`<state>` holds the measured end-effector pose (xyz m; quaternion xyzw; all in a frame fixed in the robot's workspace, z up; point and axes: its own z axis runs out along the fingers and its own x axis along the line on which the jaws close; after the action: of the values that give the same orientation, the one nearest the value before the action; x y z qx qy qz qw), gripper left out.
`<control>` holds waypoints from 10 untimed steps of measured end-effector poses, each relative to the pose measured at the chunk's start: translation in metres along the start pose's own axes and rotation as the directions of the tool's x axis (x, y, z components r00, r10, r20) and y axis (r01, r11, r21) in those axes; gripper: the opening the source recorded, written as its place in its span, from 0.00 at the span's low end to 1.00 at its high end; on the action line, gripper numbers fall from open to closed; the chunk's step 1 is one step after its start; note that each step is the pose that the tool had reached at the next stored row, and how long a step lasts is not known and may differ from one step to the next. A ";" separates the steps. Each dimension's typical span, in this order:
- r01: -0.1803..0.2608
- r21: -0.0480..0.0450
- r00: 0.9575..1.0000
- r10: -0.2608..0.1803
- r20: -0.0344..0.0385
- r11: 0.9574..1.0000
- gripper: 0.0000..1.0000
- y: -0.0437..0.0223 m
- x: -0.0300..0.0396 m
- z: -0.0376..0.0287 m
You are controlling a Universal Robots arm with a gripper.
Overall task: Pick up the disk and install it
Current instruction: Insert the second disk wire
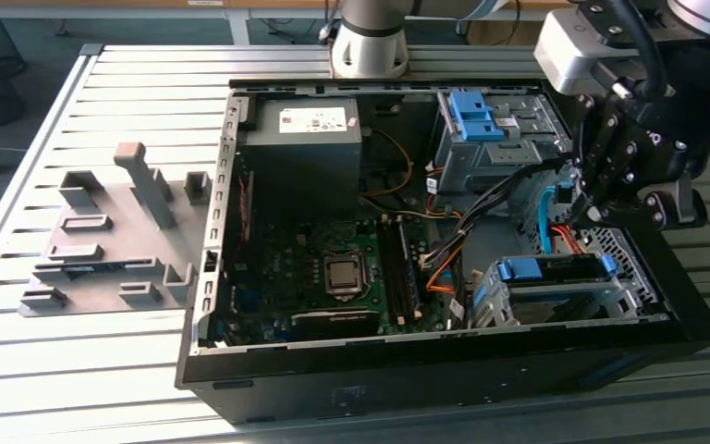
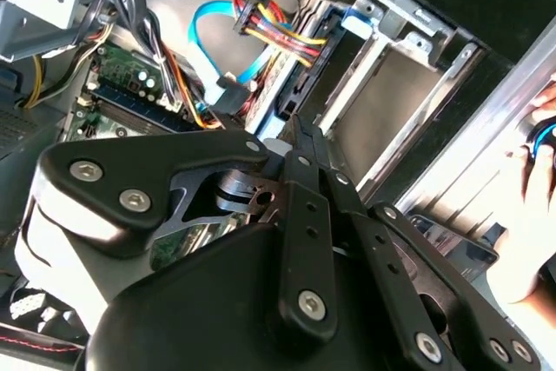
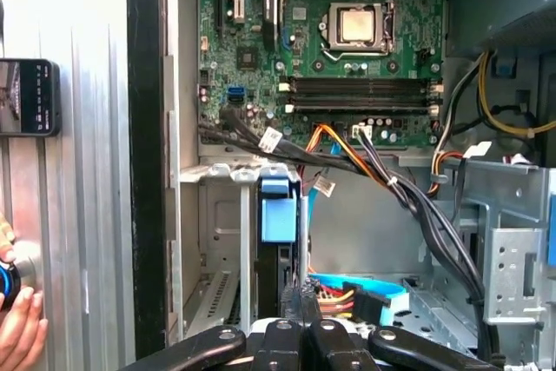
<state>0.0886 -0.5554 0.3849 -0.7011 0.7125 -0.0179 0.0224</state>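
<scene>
The disk sits in the metal drive cage at the case's front corner on the exterior view's right, its blue rail end facing up. In the first wrist view the disk stands edge-on in the cage, its blue tab above a dark body. My gripper hangs just above the cage, fingers together with nothing between them. In the first wrist view, the gripper is close to the disk's near end; I cannot tell if it touches. In the second wrist view, the gripper points toward the cage.
The open computer case lies on a slatted metal table. A second cage with a blue bracket and loose cables crowd the gripper. A grey fixture lies left of the case. A person's hand rests outside the case wall.
</scene>
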 end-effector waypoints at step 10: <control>0.000 0.000 1.000 0.000 -0.004 1.000 0.11 0.0024 -0.0270 -0.0028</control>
<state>0.0865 -0.5284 0.3878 -0.7012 0.7124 -0.0192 0.0210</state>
